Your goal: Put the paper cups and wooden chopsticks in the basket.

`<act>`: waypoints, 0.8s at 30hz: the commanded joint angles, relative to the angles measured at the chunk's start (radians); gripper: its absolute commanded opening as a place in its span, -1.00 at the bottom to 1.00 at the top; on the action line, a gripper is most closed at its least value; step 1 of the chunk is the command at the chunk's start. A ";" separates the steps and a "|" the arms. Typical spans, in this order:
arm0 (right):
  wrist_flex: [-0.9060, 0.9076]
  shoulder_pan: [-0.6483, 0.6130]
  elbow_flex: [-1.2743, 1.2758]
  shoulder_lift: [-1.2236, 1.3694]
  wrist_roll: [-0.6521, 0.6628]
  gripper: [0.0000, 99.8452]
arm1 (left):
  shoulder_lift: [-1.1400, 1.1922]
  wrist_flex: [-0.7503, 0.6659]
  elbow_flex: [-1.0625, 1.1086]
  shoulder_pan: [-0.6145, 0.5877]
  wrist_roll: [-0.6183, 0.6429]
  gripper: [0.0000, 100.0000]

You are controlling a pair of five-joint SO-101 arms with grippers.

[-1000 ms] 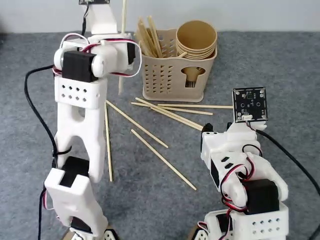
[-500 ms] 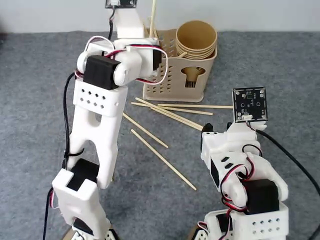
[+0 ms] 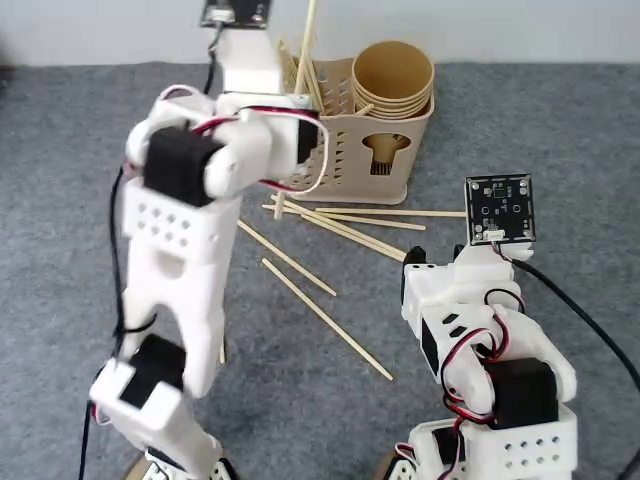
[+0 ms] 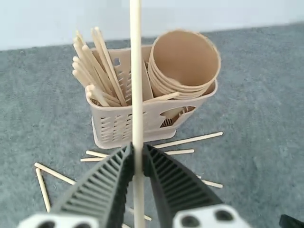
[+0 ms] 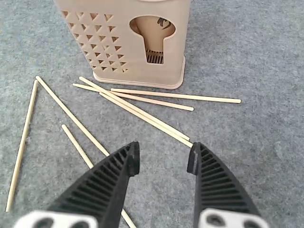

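in the left half of the high view the left arm (image 3: 170, 230) is rising from the lower edge toward the upper middle, ending just beside the basket's left side. the left gripper (image 4: 137, 151) is pinching one wooden chopstick (image 4: 135, 71), its ribbed black fingers (image 4: 111, 173) pressing against the stick from both sides. the stick is standing nearly upright, slightly tilted, its upper end crossing the top edge of the high view and its lower end showing below the arm in front of the basket's left corner.

the beige perforated basket (image 3: 345, 160) is sitting at the upper middle on the grey carpet (image 3: 540, 120). its left compartment is holding a bundle of chopsticks (image 3: 300, 75) leaning at angles, and its right compartment is holding the nested paper cups (image 3: 393, 75).

loose chopsticks (image 3: 365, 212) are lying flat on the carpet in the middle of the frame: a crossed cluster just below the basket, and two longer ones running diagonally toward the lower middle.

at the lower right the right arm (image 3: 490, 390) is sitting low. the right gripper (image 5: 162, 156) is hovering over the carpet near the cluster's ends, fingers spread apart and gripping nothing.
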 commanded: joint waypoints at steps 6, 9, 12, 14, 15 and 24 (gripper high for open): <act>-0.016 0.002 0.000 0.010 -0.005 -0.63 | -0.334 -0.034 0.326 0.051 -0.043 -0.98; -0.038 0.002 0.023 0.010 -0.003 -0.63 | -0.445 -0.215 0.532 0.048 -0.043 -0.98; -0.056 0.002 0.038 0.010 -0.003 -0.63 | -0.542 -0.453 0.765 0.032 -0.041 -0.98; -0.054 0.002 0.038 0.010 -0.003 -0.63 | -0.595 -0.623 0.903 0.021 -0.038 -0.98; -0.054 0.002 0.038 0.010 -0.003 -0.63 | -0.617 -0.715 0.966 0.020 -0.038 -0.98; -0.054 0.002 0.038 0.010 -0.003 -0.63 | -0.571 -1.551 1.320 -0.061 -0.034 -0.98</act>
